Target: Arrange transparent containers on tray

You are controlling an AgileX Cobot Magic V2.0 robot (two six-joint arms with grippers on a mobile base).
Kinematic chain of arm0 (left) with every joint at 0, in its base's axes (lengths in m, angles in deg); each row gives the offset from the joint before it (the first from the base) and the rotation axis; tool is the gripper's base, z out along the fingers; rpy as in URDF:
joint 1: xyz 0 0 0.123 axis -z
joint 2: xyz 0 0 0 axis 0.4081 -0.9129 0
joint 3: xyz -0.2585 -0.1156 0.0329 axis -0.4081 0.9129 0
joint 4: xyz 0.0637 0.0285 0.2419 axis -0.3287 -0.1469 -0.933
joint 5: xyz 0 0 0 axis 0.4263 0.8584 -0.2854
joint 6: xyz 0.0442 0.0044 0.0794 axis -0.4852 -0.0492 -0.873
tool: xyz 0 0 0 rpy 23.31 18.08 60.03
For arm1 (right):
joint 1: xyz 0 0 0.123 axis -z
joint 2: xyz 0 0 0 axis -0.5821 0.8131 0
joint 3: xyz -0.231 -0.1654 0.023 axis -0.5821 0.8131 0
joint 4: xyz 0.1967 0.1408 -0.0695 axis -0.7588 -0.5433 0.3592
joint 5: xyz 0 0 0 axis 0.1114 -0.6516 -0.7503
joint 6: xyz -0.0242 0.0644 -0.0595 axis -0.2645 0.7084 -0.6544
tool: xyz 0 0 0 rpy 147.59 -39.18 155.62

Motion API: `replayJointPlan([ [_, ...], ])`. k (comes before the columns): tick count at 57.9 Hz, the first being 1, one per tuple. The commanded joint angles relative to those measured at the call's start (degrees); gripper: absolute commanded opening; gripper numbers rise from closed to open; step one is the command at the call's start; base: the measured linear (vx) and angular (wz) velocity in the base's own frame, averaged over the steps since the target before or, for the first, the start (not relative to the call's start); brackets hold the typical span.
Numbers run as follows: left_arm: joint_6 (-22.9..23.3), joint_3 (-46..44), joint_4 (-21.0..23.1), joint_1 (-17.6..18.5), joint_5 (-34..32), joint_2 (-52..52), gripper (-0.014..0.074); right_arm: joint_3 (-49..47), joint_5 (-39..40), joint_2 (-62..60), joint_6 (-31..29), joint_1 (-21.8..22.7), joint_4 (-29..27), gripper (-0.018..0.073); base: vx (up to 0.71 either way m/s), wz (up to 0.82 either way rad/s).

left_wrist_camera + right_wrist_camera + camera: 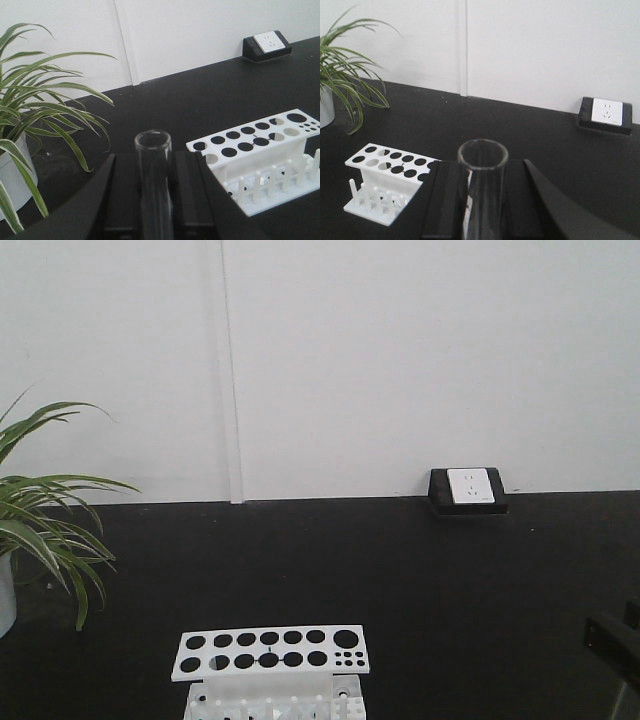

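The left gripper [153,212] clamps 1 upright test tube [153,165] between its fingers, bottom centre of its wrist view, with the rim above them. The right gripper [482,217] likewise pinches the other test tube [482,187], bottom centre.

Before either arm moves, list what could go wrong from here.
Smooth glass may slip: the left gripper holds the left test tube, the right gripper the right test tube. A swing could clip the white tube rack or spider plant nearby.
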Motion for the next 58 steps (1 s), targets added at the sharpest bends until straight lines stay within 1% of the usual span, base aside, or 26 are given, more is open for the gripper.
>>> replayJointPlan([
  [1, 0.09, -1.52, 0.31, 0.27, -4.12, 0.00, -0.0006, -1.54, 3.97, -0.83, -0.68, -0.02, 1.13, -0.0011, 0.00, 0.00],
  [58, 0.09, -1.52, 0.31, 0.27, -4.11, -0.05, -0.0006, -1.54, 3.97, -0.89, -0.68, -0.02, 1.13, -0.0011, -0.02, 0.00],
])
